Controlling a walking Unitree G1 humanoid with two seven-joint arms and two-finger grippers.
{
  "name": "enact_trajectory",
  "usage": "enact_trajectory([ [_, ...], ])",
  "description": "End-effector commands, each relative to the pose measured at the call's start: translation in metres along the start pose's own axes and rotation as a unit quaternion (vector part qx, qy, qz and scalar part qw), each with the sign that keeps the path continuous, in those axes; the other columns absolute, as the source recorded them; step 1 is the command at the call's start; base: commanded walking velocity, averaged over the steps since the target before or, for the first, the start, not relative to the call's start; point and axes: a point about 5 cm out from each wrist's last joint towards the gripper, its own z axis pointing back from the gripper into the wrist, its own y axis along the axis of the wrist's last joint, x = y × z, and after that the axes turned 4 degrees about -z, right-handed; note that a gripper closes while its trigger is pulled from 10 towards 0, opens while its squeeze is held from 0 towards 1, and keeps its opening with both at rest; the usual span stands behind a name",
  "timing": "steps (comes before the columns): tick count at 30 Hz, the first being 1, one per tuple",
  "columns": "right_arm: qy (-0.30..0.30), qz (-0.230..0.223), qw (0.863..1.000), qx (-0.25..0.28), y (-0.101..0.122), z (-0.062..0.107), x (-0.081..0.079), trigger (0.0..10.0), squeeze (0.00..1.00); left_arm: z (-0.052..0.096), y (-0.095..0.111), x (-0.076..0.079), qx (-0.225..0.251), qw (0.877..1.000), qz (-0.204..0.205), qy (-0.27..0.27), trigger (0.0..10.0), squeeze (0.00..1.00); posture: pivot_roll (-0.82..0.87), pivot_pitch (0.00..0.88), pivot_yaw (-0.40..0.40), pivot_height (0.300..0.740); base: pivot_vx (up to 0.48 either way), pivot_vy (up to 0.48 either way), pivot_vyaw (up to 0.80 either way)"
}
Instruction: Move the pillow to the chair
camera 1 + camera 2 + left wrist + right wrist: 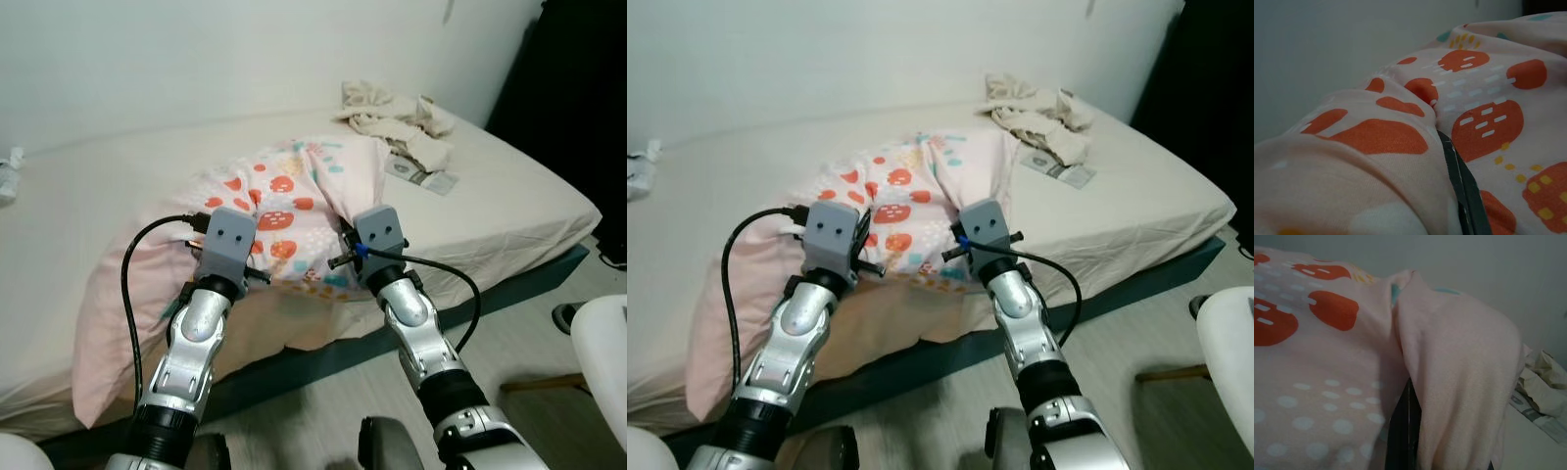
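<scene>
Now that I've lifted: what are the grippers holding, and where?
Both hold the pillow at its near edge: left gripper on the left part, right gripper on the right.

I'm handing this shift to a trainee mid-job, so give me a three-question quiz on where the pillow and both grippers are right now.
1. True or false: the pillow lies on the bed.
2. Multiple choice: where do both grippers sit? A) on the crumpled beige cloth B) pressed into the pillow's near edge, left gripper and right gripper on either side C) hanging at the floor.
3. Fill in: in the left wrist view a dark finger is buried in a fold of the ____.

Key: 1 false; 2 B; 3 pillow. Both grippers' fingers are closed on the fabric.
</scene>
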Motion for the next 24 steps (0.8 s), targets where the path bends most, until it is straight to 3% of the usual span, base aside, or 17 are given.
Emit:
enact_trajectory([
  [1,-0.010,0.003,1.000,0.014,0.0051,0.0003,0.0044,10.0,0.00,-0.0052,0.0154,-0.0070,0.046,0.999,-0.011,0.015,10.0,0.00,-0.02,0.000,-0.053,0.651,0.000,0.000,0.00],
  [17,-0.006,0.005,1.000,0.010,0.0043,0.0005,0.0044,10.0,0.00,-0.0031,0.0137,-0.0093,0.042,0.999,-0.015,0.016,10.0,0.00,-0.02,0.000,-0.056,0.736,0.000,0.000,0.00],
  [24,-0.006,0.006,1.000,0.011,0.0049,-0.0001,0.0045,10.0,0.00,-0.0028,0.0139,-0.0134,0.044,0.999,-0.017,0.022,10.0,0.00,-0.02,0.000,-0.056,0.740,0.000,0.000,0.00],
])
